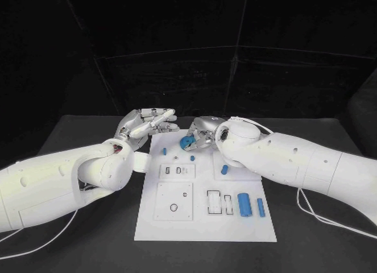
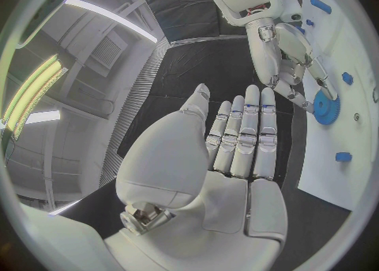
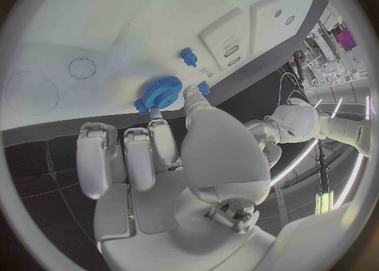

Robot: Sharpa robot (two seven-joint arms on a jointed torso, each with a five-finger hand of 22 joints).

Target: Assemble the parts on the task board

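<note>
While your right hand [image 3: 170,157] pinches the blue gear [image 3: 160,92], its wrist hides part of the task board [image 1: 204,224]; your left hand [image 2: 237,138] hovers empty, fingers straight.

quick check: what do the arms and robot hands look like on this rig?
Both arms have glossy white rounded shells with small dark holes; thin white cables trail from them to the table. The left robot hand and right robot hand are silver metal with pale, segmented fingers.

The head camera looks down on the desk [image 1: 73,250]; both wrist cameras sit close behind their hands, sharing the blue gear [image 3: 160,91].
</note>
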